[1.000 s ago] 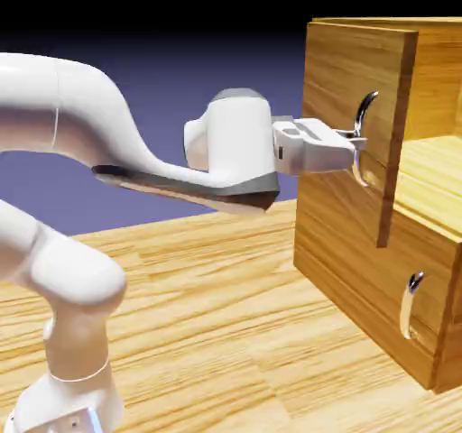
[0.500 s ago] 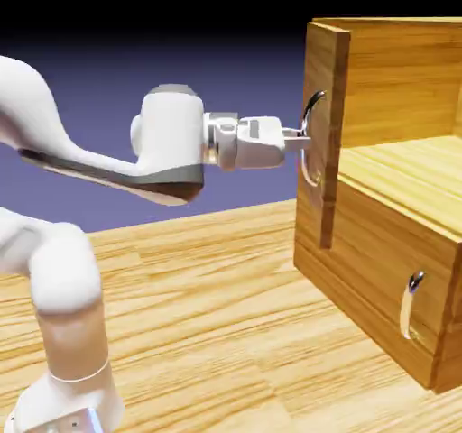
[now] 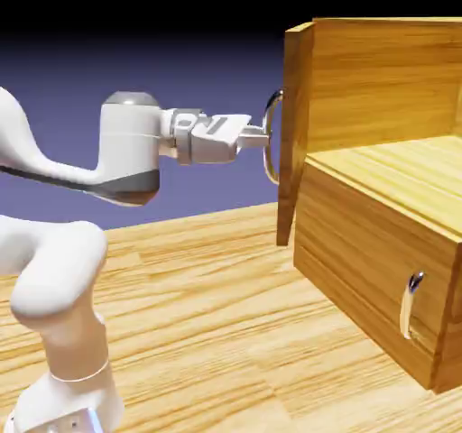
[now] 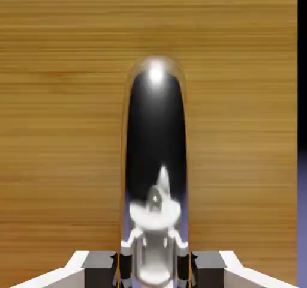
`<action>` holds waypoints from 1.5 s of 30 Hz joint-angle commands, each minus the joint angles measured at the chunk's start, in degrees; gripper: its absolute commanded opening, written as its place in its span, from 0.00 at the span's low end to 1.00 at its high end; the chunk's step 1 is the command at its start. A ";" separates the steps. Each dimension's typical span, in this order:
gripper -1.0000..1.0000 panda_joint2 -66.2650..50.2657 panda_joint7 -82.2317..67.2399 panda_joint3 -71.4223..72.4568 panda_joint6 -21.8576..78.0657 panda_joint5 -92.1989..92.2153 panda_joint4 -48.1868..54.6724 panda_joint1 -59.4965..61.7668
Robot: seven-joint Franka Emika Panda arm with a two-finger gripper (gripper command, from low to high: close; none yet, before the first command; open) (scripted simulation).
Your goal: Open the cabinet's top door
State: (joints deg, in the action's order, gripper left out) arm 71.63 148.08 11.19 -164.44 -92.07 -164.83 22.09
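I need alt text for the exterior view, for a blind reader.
The white arm's gripper is shut on the curved silver handle of the top door, which stands swung wide open from the light-brown cabinet. The lower panel is closed.

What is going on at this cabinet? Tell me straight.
The white robot arm has its fingers shut on the long curved silver handle of the large wood-grain top door on the boxy light-brown wooden cabinet. The door stands swung well open, edge-on in the exterior view, with the compartment behind it exposed. The shorter lower panel remains shut.
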 commanded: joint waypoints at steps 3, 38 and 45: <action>0.00 3.27 -5.97 1.46 4.00 7.59 -2.13 -2.77; 0.00 7.20 -23.63 54.50 83.38 65.80 34.28 -4.98; 0.00 6.96 -25.71 59.43 94.50 68.57 48.81 5.57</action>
State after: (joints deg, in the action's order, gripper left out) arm 78.60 122.37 70.59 -70.01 -23.48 -116.02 27.66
